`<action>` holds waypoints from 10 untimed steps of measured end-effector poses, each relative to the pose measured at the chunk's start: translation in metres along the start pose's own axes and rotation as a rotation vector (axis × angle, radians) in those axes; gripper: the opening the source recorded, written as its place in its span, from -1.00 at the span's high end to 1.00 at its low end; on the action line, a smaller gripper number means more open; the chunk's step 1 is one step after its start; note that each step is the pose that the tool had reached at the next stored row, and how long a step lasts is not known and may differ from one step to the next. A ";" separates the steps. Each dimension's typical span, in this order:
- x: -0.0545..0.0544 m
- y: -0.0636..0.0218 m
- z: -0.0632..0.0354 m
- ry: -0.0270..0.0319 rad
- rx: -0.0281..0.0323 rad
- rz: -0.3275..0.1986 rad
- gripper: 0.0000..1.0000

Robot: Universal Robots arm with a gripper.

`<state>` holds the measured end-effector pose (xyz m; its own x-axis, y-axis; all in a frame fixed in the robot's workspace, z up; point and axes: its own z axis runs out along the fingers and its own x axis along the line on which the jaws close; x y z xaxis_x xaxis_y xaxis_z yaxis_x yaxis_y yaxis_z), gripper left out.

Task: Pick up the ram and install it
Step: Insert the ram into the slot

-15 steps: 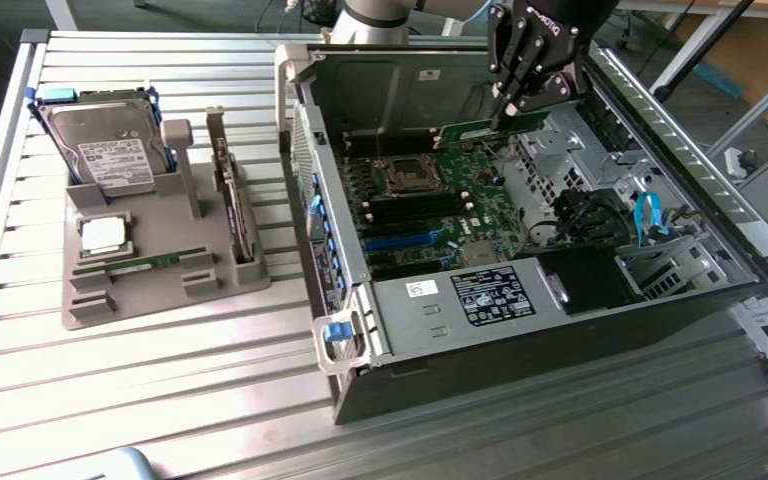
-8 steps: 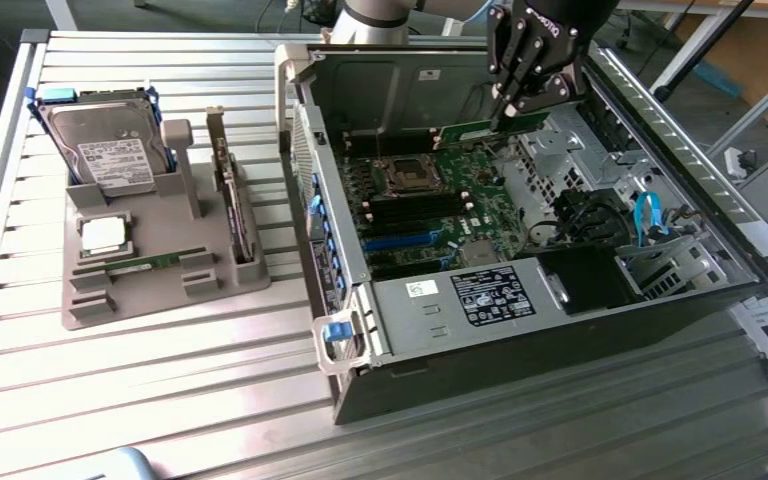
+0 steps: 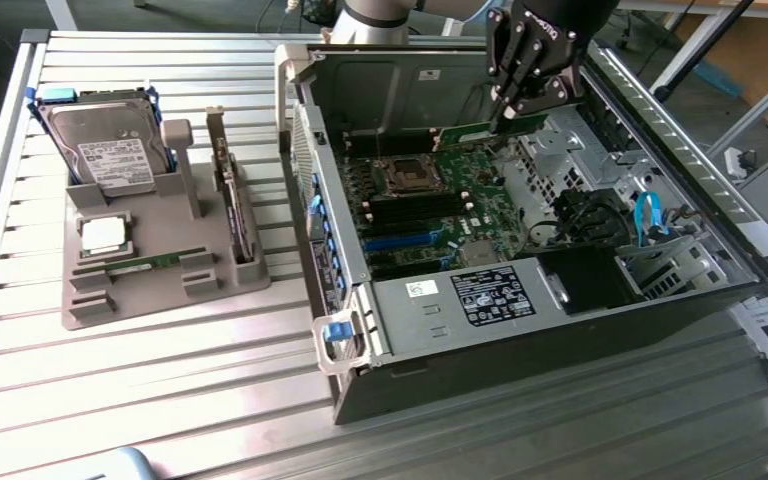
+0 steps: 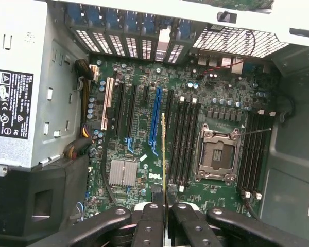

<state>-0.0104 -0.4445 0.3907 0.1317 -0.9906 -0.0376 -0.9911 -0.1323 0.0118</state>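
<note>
— Exterior view, go.
— My gripper (image 3: 523, 115) is clamped on the ram (image 3: 471, 133), holding it above the motherboard (image 3: 424, 215) inside the open computer case (image 3: 491, 370). The grey tray (image 3: 91, 305) with the hard drive (image 3: 111, 150) sits at the exterior view's left, well apart.
— Wrist view?
— I see the ram (image 4: 164, 149) edge-on, pinched between the fingers (image 4: 149, 218). It hangs over the motherboard (image 4: 139, 154) just beside the black memory slots (image 4: 185, 139), near the CPU socket (image 4: 216, 154). Not seated.

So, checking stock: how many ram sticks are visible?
2: one ram in the hand over the motherboard, a second stick in the grey rack. Others may be hidden.
</note>
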 end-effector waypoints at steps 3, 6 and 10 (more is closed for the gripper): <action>0.000 0.0000 0.0006 0.0000 0.0000 0.000 0.74; 0.000 0.0000 0.0011 0.0000 0.0000 0.000 0.74; 0.000 0.0000 0.0017 0.0000 0.0000 0.000 0.74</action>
<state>-0.0105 -0.4445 0.3890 0.1317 -0.9906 -0.0376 -0.9911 -0.1323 0.0118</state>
